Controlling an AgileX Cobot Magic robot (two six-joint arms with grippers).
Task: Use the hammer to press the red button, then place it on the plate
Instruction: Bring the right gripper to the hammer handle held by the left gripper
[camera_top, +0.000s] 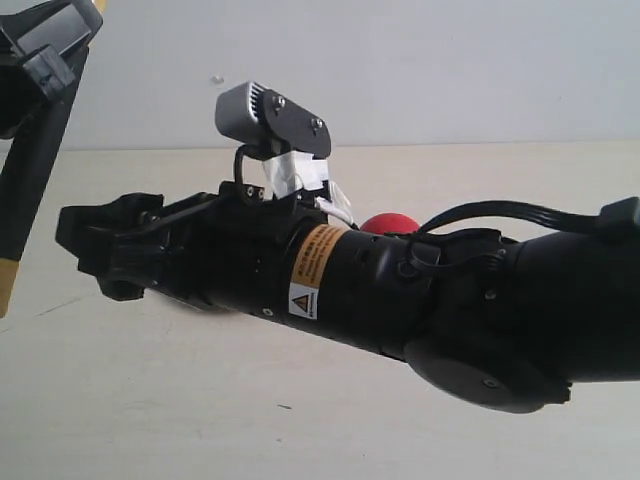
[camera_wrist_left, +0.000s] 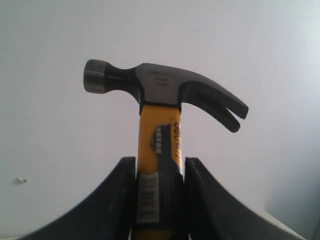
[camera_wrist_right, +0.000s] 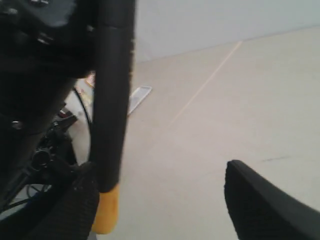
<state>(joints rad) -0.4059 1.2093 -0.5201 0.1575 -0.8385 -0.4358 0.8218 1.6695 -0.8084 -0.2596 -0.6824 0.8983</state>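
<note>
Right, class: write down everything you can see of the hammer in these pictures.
The hammer has a dark metal head: round striking face one end, forked prongs the other. The neck is yellow with a printed label; the handle below is black with a yellow end. The left claw pinches the neck from both sides, holding it head up above the table. Its yellow end hangs beside the open right claw; contact is unclear.

We see bright, soft, even light on the pale desk (camera_top: 150, 400), shadows faint. The hammer (camera_wrist_left: 159, 92) head is sharp with a dull sheen in the left wrist view. The right wrist view is blurred, its near dark shapes out of focus.
</note>
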